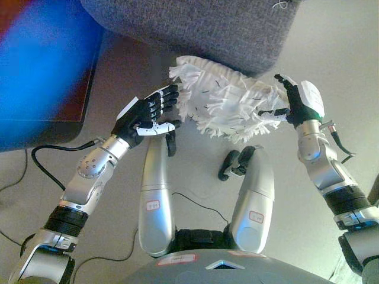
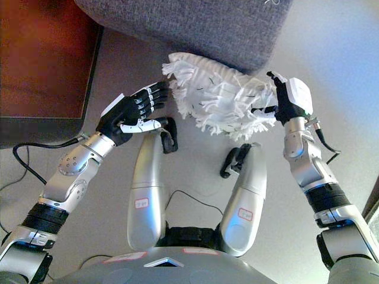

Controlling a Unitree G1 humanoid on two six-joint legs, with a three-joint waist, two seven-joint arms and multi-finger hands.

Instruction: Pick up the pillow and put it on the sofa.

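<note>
- I see my left hand (image 1: 147, 116) with the fingers straight, their tips just at the left edge of the pillow (image 1: 225, 103); nothing is gripped.
- My right hand (image 2: 288, 99) is also open, with its fingers and thumb against the right edge of the pillow.
- The pillow is white and shaggy, with ragged fringes, and it sits between both hands.
- It is low in front of the grey sofa (image 2: 195, 26), with its far edge at the sofa base.
- A dark wooden table (image 2: 41, 65) is at the left.

Dark wooden table (image 2: 41, 59), pale floor (image 2: 343, 53)
</note>
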